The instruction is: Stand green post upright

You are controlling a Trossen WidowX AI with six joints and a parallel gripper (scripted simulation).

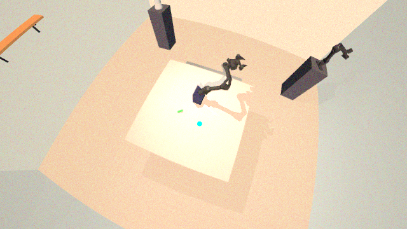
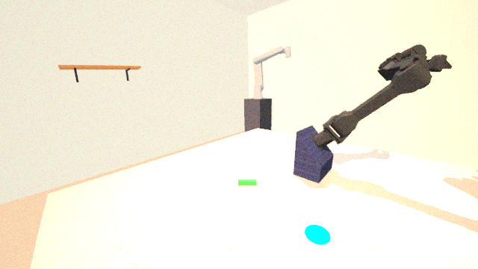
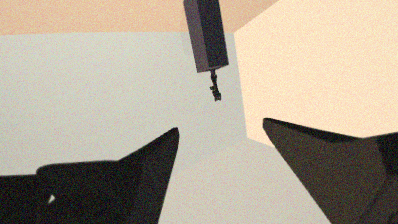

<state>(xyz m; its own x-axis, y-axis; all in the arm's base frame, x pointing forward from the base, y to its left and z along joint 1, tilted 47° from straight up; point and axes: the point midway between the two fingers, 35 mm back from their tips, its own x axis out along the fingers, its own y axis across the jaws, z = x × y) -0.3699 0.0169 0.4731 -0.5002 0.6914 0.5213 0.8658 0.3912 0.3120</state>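
The green post [image 1: 180, 111] [image 2: 247, 182] lies on its side on the pale table top [image 1: 159, 127] [image 2: 149, 224]. The cyan circle [image 1: 199, 123] [image 2: 317, 235] is a flat disc on the same table, apart from the post, with nothing on it. My gripper [image 1: 245, 62] [image 3: 221, 125] is open and empty. It is raised high, on the far side of the arm's base from the post and circle, and both are out of the wrist view. In the exterior view the arm's raised end shows, but its fingers are hard to make out.
The arm's navy base block [image 1: 198, 95] [image 2: 313, 155] stands on the table near the post and circle. Dark pedestals [image 1: 157, 28] [image 2: 252, 113] [image 3: 197, 40] bearing other arms stand beyond the table. An orange shelf [image 1: 19, 33] [image 2: 98, 67] is on a wall.
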